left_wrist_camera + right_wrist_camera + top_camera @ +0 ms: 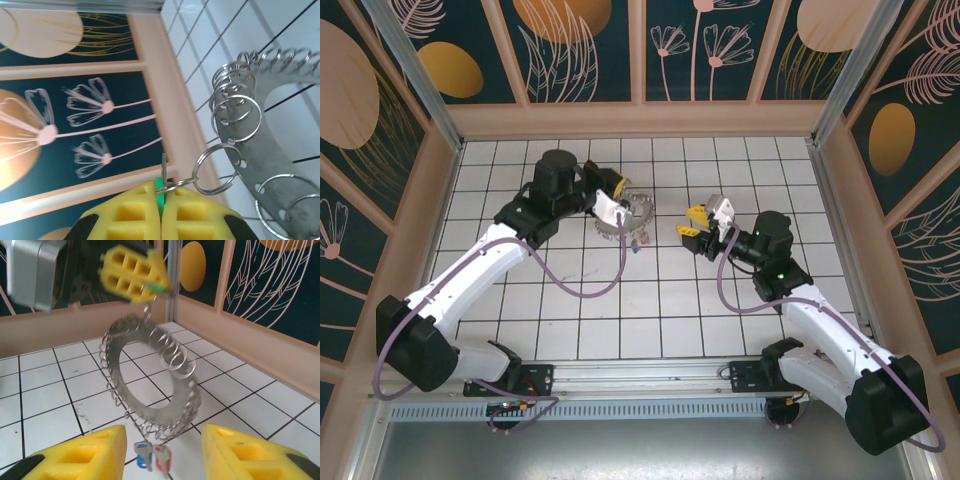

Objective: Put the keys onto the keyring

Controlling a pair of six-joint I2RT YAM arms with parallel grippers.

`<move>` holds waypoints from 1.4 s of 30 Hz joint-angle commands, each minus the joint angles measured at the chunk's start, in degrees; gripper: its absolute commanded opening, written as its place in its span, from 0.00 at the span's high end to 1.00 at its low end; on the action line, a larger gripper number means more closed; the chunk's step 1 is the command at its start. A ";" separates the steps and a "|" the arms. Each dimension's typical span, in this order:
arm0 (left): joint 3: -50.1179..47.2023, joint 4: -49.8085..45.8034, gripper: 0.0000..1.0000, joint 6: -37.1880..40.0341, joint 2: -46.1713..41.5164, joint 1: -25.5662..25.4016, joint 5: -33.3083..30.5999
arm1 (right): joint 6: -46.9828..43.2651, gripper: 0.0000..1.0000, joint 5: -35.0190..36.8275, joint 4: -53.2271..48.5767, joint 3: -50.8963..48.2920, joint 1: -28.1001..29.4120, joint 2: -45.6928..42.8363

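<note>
Clenched hard on the green key (159, 196) with the left gripper (161, 202), just left of centre. Hooked through a small loop (214, 167) onto the keyring (116, 371), hanging below. Dangling at the bottom: blue key (143, 460), red key (162, 461). Gaping and empty just right, the right gripper (692, 222). Looks like the last key; next, probably steadying, then lowering and letting go.
</note>
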 commanded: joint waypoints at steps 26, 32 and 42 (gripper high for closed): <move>-14.70 18.81 1.00 -25.29 6.88 -2.70 11.36 | -9.93 0.54 -8.41 -8.25 3.17 -8.64 0.81; -17.62 20.99 1.00 -24.27 11.66 3.02 11.60 | -8.65 0.54 -9.51 -6.36 3.31 -8.68 1.99; -13.24 16.56 1.00 -19.93 20.04 13.57 8.99 | -8.63 0.54 -8.23 -7.03 2.91 -8.63 2.30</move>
